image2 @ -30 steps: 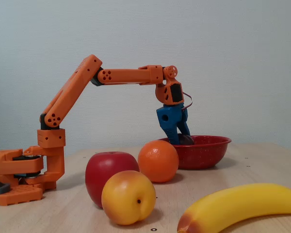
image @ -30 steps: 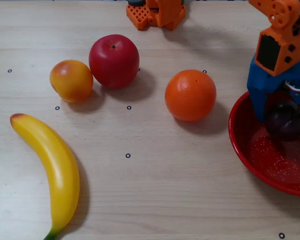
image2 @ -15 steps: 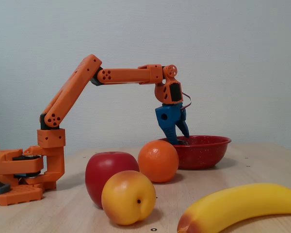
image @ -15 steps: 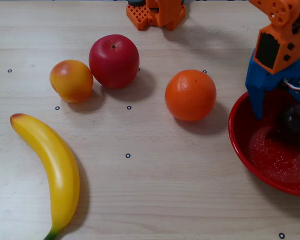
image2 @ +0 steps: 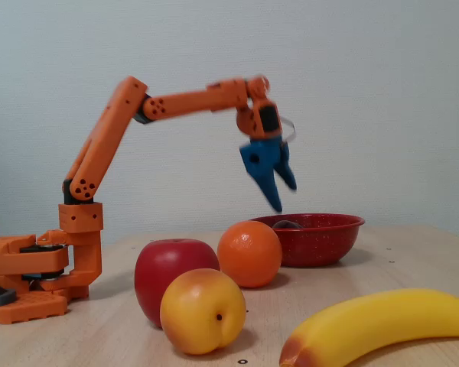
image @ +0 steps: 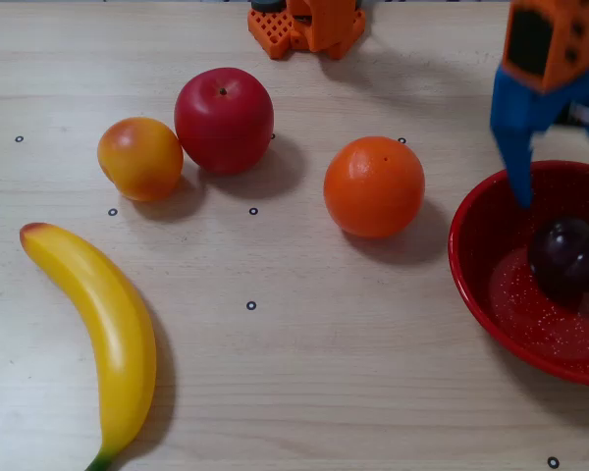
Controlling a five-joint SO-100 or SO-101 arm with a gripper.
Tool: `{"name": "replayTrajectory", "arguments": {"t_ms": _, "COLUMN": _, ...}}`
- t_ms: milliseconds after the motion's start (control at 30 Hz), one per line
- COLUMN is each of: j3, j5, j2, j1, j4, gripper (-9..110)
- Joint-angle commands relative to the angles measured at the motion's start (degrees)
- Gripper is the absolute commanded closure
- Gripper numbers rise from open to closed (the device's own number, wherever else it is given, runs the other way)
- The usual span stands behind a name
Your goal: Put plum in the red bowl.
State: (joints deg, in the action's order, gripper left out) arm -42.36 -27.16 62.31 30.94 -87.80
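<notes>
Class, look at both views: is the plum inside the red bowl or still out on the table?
Inside. The overhead view shows the plum resting on the red bowl's speckled floor, with the gripper empty above it.

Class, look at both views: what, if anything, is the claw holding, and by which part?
Nothing. The claw hangs open and empty above the red bowl, while the plum lies loose inside it.

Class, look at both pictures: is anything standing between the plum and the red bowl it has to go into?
Nothing visible does. The plum already lies inside the red bowl, on its speckled floor. The pincer hangs empty and open above the bowl's rim, clear of the plum. The orange sits beside the bowl, outside it.
</notes>
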Motion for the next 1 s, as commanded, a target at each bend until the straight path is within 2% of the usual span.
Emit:
{"name": "replayTrajectory", "arguments": {"t_ms": 0, "j3": 7.0, "j5": -0.6, "j2": 9.9, "j1": -3.7, "j4": -0.4, "gripper": 68}}
{"name": "replayTrajectory", "arguments": {"t_ms": 400, "j3": 6.9, "j5": -0.8, "j2": 16.6, "j1": -7.4, "j4": -3.8, "gripper": 101}}
{"name": "replayTrajectory", "arguments": {"t_ms": 967, "j3": -6.9, "j5": 0.4, "j2": 31.6, "j1": -15.0, "j4": -3.7, "gripper": 102}}
